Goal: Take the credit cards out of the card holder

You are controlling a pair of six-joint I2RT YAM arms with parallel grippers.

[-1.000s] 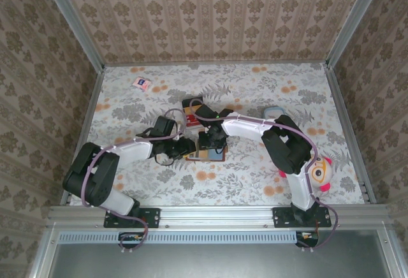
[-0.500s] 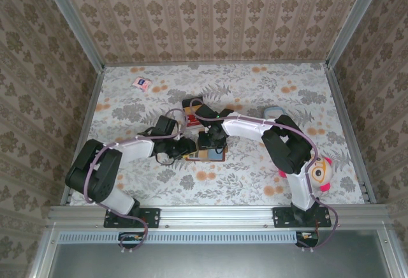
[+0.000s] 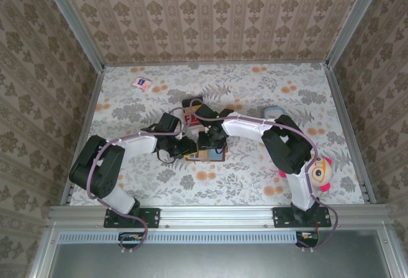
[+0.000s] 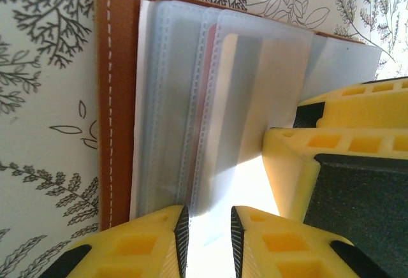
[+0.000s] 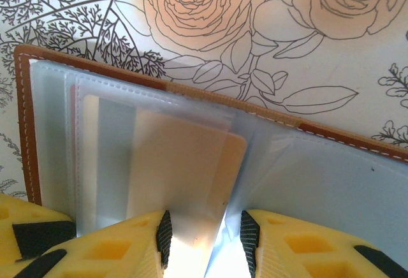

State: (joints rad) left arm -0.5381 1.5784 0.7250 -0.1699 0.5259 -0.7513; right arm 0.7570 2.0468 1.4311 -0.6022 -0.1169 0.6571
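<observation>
Left gripper (image 4: pixel 209 233): jaws a little apart, straddling the lower edge of a clear sleeve (image 4: pixel 213 176).
Right gripper (image 5: pixel 203 236): jaws partly spread, astride the sleeve that holds a pale credit card (image 5: pixel 185 169).
Card holder (image 4: pixel 191 99): lies open and flat mid-table (image 3: pixel 255 182), brown cover down, sleeves fanned.
Contents: that card sits tucked in its sleeve. Others may lie behind the frosted plastic, hard to tell.
Arms: left arm (image 3: pixel 137 143) and right arm (image 3: pixel 245 127) reach low, wrists meeting over the holder.
Nearby: black-and-red box (image 3: pixel 190 118) just behind.

The left arm (image 3: pixel 131 144) and right arm (image 3: pixel 245 126) show white links, black joints, purplish cables; yellow fingers (image 4: pixel 274 243), possibly plastic, bear rectangular recesses.
</observation>
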